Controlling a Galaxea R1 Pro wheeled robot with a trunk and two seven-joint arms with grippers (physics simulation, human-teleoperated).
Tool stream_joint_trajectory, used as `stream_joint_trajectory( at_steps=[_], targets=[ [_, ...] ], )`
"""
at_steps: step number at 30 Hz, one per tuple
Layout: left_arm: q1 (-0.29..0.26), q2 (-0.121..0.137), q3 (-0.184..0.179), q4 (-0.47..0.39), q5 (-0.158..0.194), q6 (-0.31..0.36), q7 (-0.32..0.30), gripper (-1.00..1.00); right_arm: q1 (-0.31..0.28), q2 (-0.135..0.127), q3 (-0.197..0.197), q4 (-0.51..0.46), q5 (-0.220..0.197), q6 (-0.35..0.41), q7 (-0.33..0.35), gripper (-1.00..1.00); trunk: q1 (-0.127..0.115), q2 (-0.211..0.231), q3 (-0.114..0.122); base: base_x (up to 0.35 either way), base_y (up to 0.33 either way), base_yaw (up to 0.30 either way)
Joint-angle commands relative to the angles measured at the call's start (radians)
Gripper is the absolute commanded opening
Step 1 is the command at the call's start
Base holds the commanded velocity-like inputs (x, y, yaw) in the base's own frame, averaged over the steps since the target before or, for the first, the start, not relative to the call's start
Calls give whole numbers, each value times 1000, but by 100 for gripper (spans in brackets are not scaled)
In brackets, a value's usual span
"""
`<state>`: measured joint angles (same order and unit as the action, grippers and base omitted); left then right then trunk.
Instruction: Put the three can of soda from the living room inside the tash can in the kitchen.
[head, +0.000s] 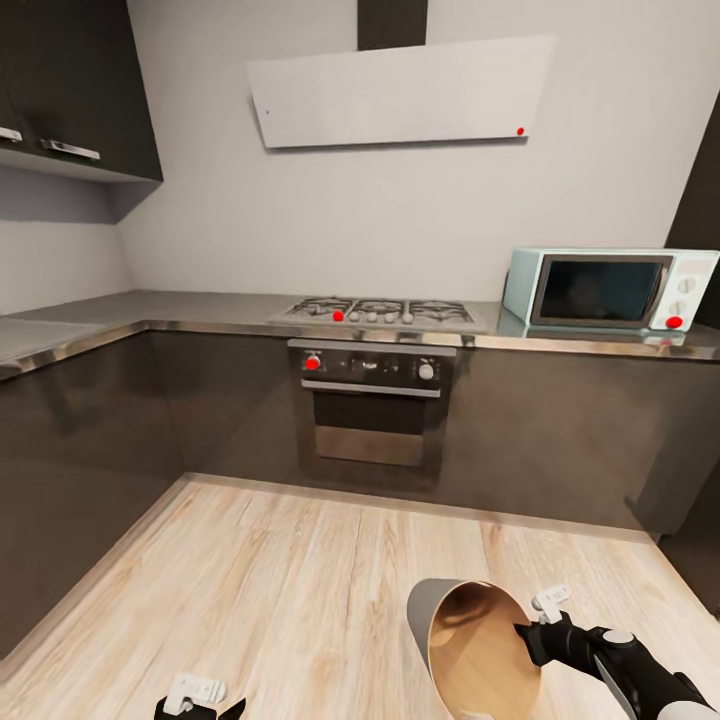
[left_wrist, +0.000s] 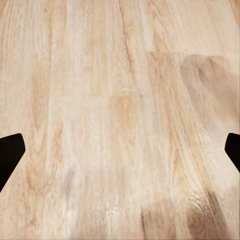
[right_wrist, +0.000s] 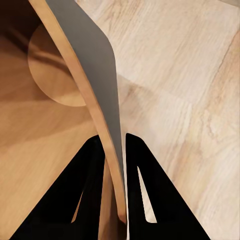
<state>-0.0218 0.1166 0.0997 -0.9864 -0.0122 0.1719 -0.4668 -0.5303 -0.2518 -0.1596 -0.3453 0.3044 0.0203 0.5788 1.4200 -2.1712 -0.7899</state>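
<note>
The small round tapered bin, pale grey outside and orange-brown inside (head: 470, 650), hangs low in the head view above the pale wood plank floor (head: 300, 580) of the kitchen, just beside the robot's right arm; its long axis is tilted, the wide open rim turned up and towards the camera and right arm, the narrower base pointing down and away to the left, so the inner wall and round bottom show. The black right gripper (head: 528, 632) is pinched onto the bin's rim; in the right wrist view the two dark fingers (right_wrist: 90, 190) stand narrow with the thin wall (right_wrist: 100, 100) between them, one inside the bin, one outside. The black left gripper (head: 200, 706) hangs low over bare floor, well apart from the bin; its fingertips (left_wrist: 9, 152) sit wide at the frame's edges, holding nothing. Ahead runs the dark grey cabinet run (head: 120, 430) with a steel-fronted oven (head: 372, 405), a gas hob (head: 378, 312), a pale blue-and-white microwave (head: 610, 290) and a flat white extractor hood (head: 400, 92).
</note>
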Motion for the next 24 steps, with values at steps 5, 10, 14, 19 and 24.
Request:
stream_joint_trajectory(
  at_steps=[5,10,14,19,24],
  targets=[
    [0,0,0,0,0,0,-1,100,0,0,-5,-1,-11,1,6,-100,-19,35,10,0,0,0],
    [0,0,0,0,0,0,-1,100,0,0,-5,-1,-11,1,7,-100,-39,70,24,0,0,0],
    [0,0,0,0,0,0,-1,100,0,0,-5,-1,-11,1,7,-100,-54,98,34,0,0,0],
    [0,0,0,0,0,0,0,100,0,0,-5,-1,-11,1,7,-100,-73,133,46,0,0,0],
    [0,0,0,0,0,0,0,100,0,0,-5,-1,-11,1,7,-100,-92,168,61,0,0,0]
  ],
)
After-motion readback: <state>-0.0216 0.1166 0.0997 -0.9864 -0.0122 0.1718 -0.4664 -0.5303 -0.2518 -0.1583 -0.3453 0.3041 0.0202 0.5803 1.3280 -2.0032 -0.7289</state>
